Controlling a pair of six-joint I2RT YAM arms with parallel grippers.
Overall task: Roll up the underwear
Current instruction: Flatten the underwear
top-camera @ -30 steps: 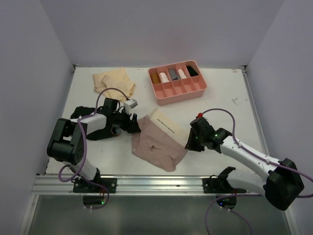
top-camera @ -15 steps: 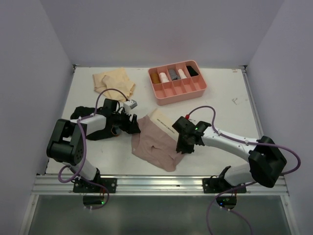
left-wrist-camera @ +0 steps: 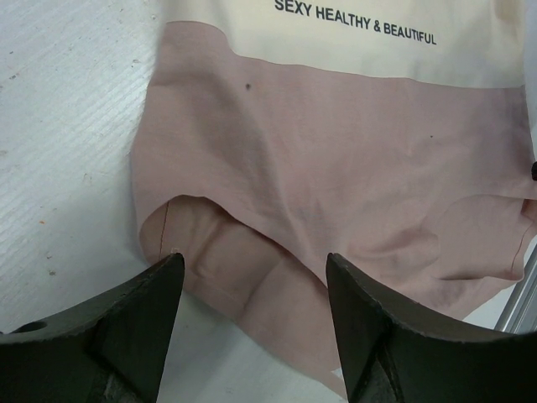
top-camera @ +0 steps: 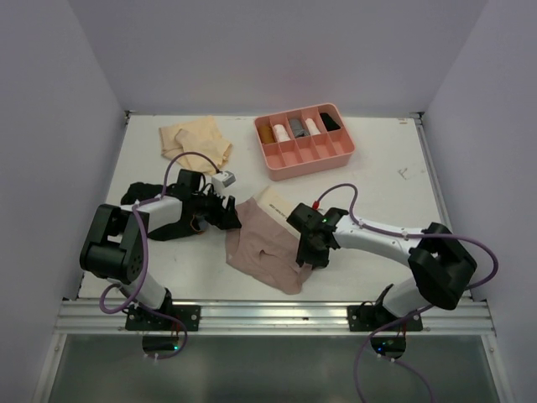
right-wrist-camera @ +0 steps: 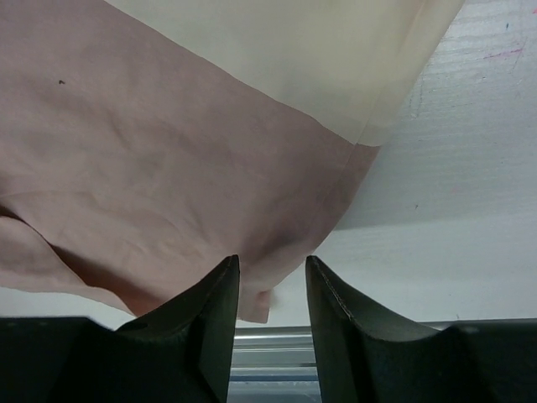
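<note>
Right gripper now over pink underwear; lettering readable in left-wrist view

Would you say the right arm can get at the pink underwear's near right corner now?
Probably yes: the right gripper hangs just over that corner of the pink underwear, fingers apart, with nothing in between.

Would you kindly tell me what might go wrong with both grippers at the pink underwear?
The right gripper hangs over just the pink underwear's corner, jaws barely apart: it may catch one layer or slip off. The left gripper stands open over a creased leg opening, so the cloth could bunch. The black underwear lies under the left arm and might get dragged.
</note>
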